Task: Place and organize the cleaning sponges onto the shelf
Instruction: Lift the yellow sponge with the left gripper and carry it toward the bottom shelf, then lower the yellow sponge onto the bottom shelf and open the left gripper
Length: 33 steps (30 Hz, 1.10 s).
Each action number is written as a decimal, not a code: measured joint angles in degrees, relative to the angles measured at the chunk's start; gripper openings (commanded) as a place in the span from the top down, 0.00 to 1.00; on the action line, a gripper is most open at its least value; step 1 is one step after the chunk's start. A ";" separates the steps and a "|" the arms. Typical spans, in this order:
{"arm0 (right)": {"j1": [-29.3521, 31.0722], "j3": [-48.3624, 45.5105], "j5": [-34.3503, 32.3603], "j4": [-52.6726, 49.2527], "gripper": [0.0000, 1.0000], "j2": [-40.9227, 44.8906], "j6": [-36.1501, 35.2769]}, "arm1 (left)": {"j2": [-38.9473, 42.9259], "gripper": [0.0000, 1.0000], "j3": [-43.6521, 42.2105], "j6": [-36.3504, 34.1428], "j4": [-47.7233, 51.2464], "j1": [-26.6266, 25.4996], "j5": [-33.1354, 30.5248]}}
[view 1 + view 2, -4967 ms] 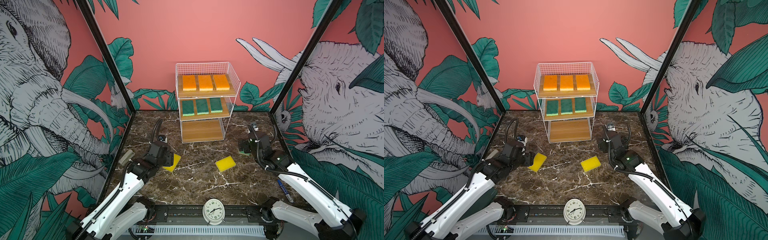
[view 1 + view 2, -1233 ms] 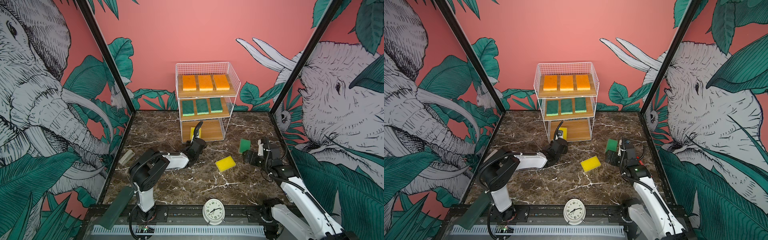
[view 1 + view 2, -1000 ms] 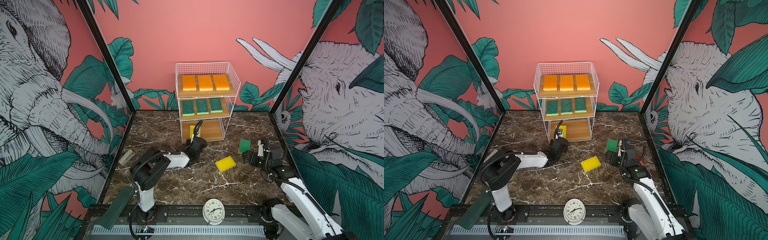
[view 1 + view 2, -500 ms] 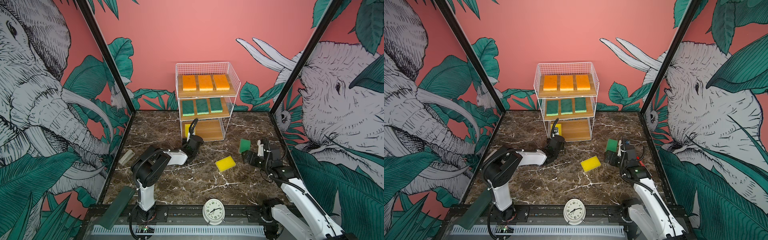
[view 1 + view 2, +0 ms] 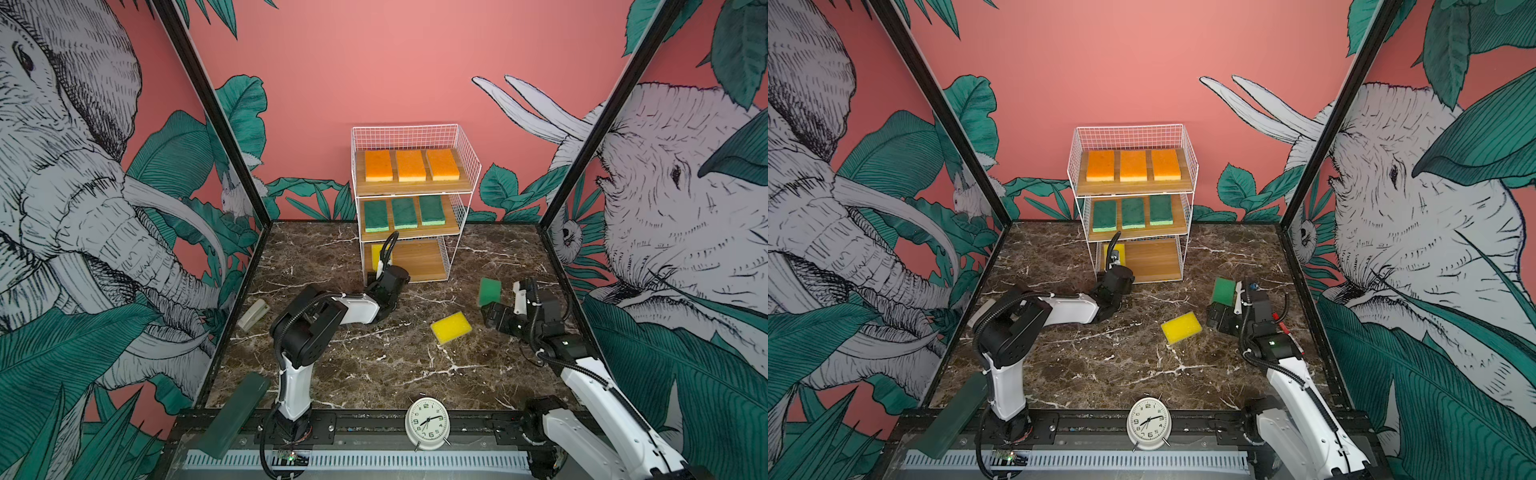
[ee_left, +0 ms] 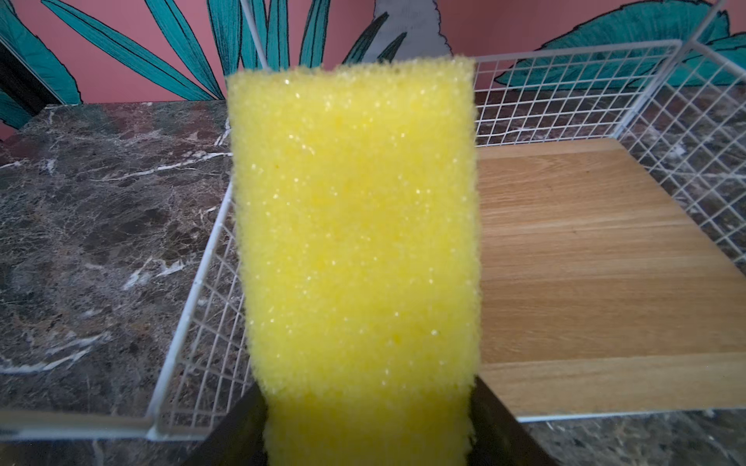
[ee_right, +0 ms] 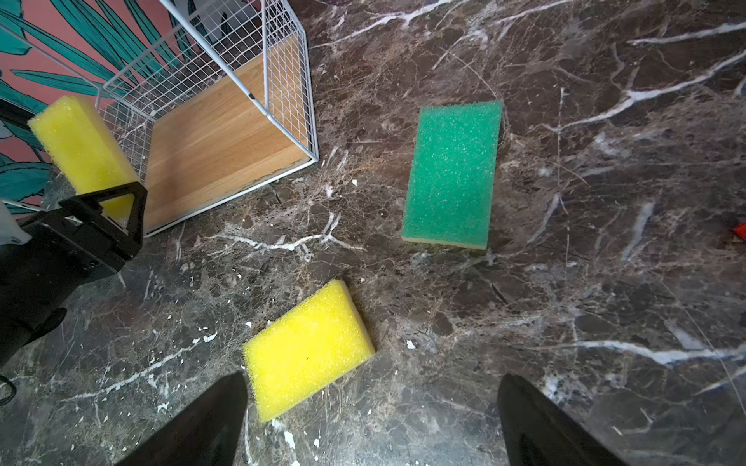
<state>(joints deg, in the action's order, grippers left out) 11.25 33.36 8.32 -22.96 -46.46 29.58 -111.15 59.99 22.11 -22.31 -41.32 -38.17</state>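
Three orange sponges (image 5: 395,165): side by side on the top tier of the shelf (image 5: 468,166).
Green sponges (image 5: 404,212): four; three in a row on the middle tier, one loose green sponge (image 5: 490,291) flat on the marble floor (image 5: 374,365), right of the shelf.
Yellow sponges: two; held yellow sponge (image 6: 355,226) at the bottom tier's left edge, loose yellow sponge (image 5: 451,327) on the marble floor.
Left gripper (image 6: 365,435): clamped on the held yellow sponge's near end.
Right gripper (image 7: 371,377): jaws wide apart, empty, just beside the loose yellow sponge.
Hidden: in both top views a cable (image 5: 386,249) and the middle tier cover most of the held yellow sponge; whether it touches the bottom board cannot be told.
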 measured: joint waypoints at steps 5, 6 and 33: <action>0.00 0.00 0.42 -0.04 0.01 0.76 0.00 | -0.79 0.34 2.60 2.60 3.61 0.31 -0.57; 0.00 0.00 0.52 -0.09 0.01 0.98 0.00 | -0.94 0.35 3.15 3.52 4.96 0.35 -0.68; 0.00 0.00 1.60 -0.59 0.01 2.58 0.46 | -4.15 0.27 6.78 7.91 13.09 2.86 1.29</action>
<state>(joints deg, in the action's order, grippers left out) 11.25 33.36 9.91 -23.55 -43.88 30.04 -115.31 66.76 30.02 -9.21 -38.46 -36.88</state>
